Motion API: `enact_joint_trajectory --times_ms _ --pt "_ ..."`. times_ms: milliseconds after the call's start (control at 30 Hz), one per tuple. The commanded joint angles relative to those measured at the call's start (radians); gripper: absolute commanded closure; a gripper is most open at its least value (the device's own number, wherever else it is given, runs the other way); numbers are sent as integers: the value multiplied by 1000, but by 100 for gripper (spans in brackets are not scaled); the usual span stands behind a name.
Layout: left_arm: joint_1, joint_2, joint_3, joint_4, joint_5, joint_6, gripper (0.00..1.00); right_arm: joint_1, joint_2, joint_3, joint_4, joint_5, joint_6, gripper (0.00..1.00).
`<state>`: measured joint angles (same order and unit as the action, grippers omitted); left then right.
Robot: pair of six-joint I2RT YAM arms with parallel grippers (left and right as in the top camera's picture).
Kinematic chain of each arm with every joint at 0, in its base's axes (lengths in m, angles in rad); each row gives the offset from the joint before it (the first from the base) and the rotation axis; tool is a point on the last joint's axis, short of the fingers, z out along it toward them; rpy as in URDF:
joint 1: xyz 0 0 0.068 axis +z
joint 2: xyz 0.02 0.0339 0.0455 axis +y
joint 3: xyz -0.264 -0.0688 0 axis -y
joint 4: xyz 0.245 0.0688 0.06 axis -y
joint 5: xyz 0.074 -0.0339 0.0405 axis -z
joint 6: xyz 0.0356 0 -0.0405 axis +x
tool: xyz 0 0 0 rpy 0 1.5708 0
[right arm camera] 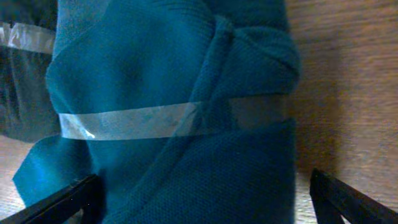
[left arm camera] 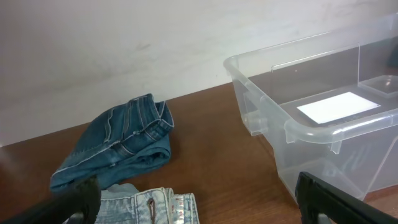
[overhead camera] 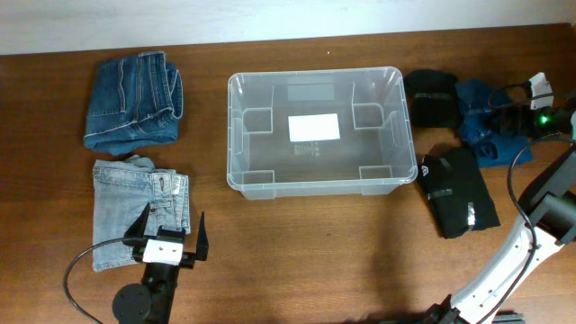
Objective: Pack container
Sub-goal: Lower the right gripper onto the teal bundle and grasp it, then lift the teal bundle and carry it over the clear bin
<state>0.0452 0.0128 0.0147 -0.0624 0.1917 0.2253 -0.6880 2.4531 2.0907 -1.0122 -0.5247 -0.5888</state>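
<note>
The clear plastic container point(overhead camera: 317, 183) stands empty at the table's middle, a white label on its bottom; it also shows in the left wrist view point(left arm camera: 323, 127). My left gripper point(overhead camera: 171, 236) is open over the light blue folded jeans point(overhead camera: 135, 209), seen below its fingers point(left arm camera: 149, 208). Dark blue folded jeans point(overhead camera: 133, 101) lie behind them point(left arm camera: 118, 149). My right gripper point(overhead camera: 508, 115) is open, its fingers either side of a teal folded garment point(right arm camera: 174, 112) bound with clear tape, which also shows in the overhead view point(overhead camera: 481, 121).
A black folded garment point(overhead camera: 434, 94) lies right of the container's far corner. Another black garment with tape point(overhead camera: 457, 191) lies at the right front. A pale wall runs behind the table.
</note>
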Motion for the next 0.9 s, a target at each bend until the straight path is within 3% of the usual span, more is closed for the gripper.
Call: enact_joint_trajectory --times_ms 0,67,233,400,533,667,867 --pt "2 -7 -6 0 11 16 1 31 32 -16 -40 -2 -28 1" --pt "2 -7 -6 0 11 16 1 32 47 -17 -74 -2 -28 4" --pt "2 -7 -6 0 11 16 0 31 58 -17 -103 -22 -23 49" --pt "2 -7 -6 0 11 16 1 20 55 -5 -100 -25 125 79" --pt "2 -7 -6 0 11 16 1 -7 54 50 -121 -35 291 87" --pt "2 -7 -6 0 11 15 1 -42 52 170 -214 -160 319 96" --pt "2 -7 -6 0 11 16 1 -89 41 441 -373 -355 426 96"
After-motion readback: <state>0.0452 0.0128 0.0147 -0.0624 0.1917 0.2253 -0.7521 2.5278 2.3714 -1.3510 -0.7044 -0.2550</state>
